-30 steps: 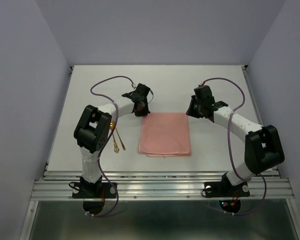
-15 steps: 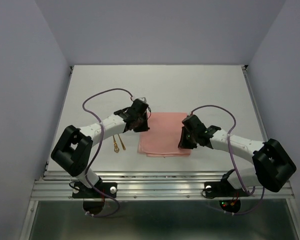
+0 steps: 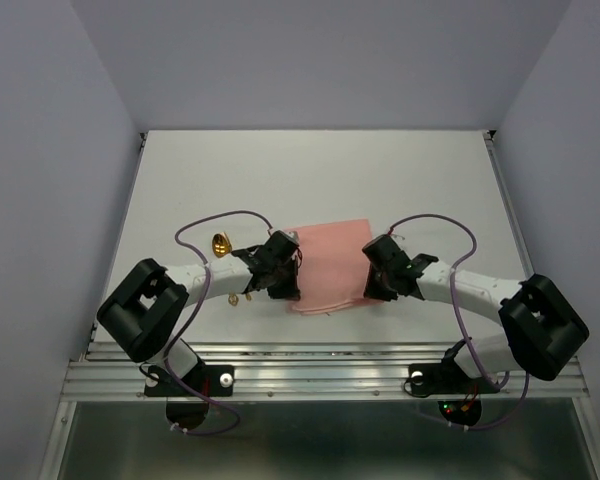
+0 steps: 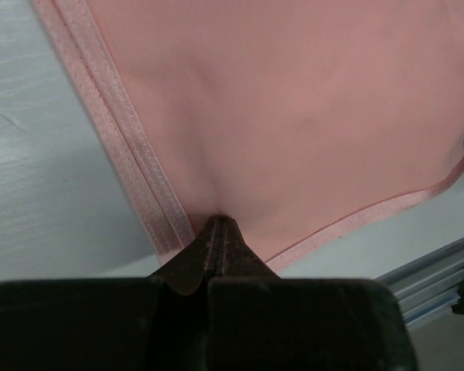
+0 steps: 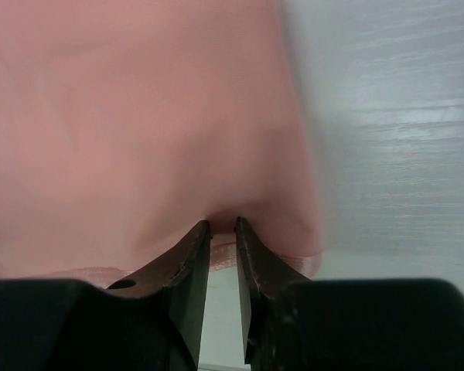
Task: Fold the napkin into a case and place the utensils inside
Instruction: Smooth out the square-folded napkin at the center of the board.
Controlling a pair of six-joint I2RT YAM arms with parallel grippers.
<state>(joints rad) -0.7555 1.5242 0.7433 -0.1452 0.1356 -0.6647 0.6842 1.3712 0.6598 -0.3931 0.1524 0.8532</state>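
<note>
The salmon-pink napkin (image 3: 330, 262) lies flat on the white table as a folded rectangle. A doubled hem runs along its left edge in the left wrist view. My left gripper (image 3: 285, 290) is shut and empty, its tip (image 4: 220, 220) pressed against the napkin's (image 4: 294, 100) near-left corner, where the cloth puckers. My right gripper (image 3: 378, 290) stands a little open, its tips (image 5: 223, 224) on the napkin's (image 5: 139, 100) near-right hem. The gold utensils lie under my left forearm: a round head (image 3: 220, 243) shows beyond it and small ends (image 3: 243, 297) show on the near side.
Metal rails (image 3: 320, 365) run along the table's near edge just to the near side of both grippers. Purple cables loop above each forearm. Grey walls close in the left, right and far sides of the white table (image 3: 430, 170).
Both grippers moved from the napkin's far corners to its near corners. My left forearm now lies across the utensils. The napkin's far edge sits slightly skewed.
</note>
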